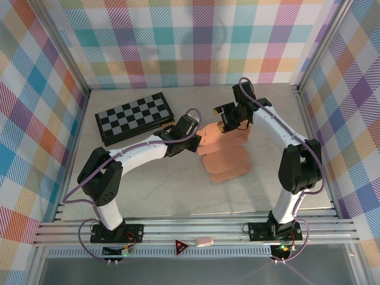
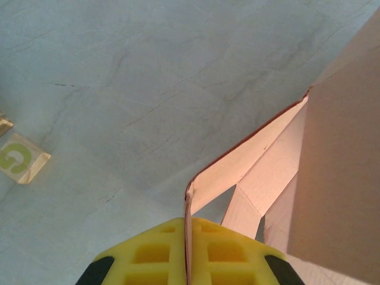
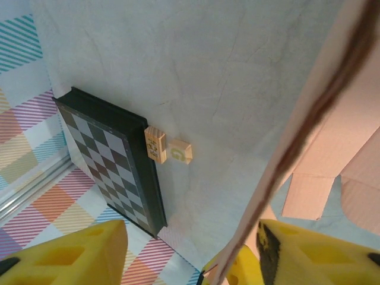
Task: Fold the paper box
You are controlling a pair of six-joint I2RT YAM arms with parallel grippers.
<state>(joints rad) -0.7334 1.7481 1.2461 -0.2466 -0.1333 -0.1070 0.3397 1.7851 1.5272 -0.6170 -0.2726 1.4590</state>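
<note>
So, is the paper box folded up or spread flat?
Partly folded. The paper box has some panels creased up off the table, one pinched in the left gripper; its near flaps lie flat.

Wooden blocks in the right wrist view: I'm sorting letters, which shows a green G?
The outer block, farther from the checkerboard; the inner block sits against its edge.

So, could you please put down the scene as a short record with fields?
box: salmon card, partly folded, centre of table
left hand: shut on a box flap's edge
right hand: open, astride a box edge
board: checkered, far left, apart from the box
blocks: two, tan, beside the board; one marked G
</note>
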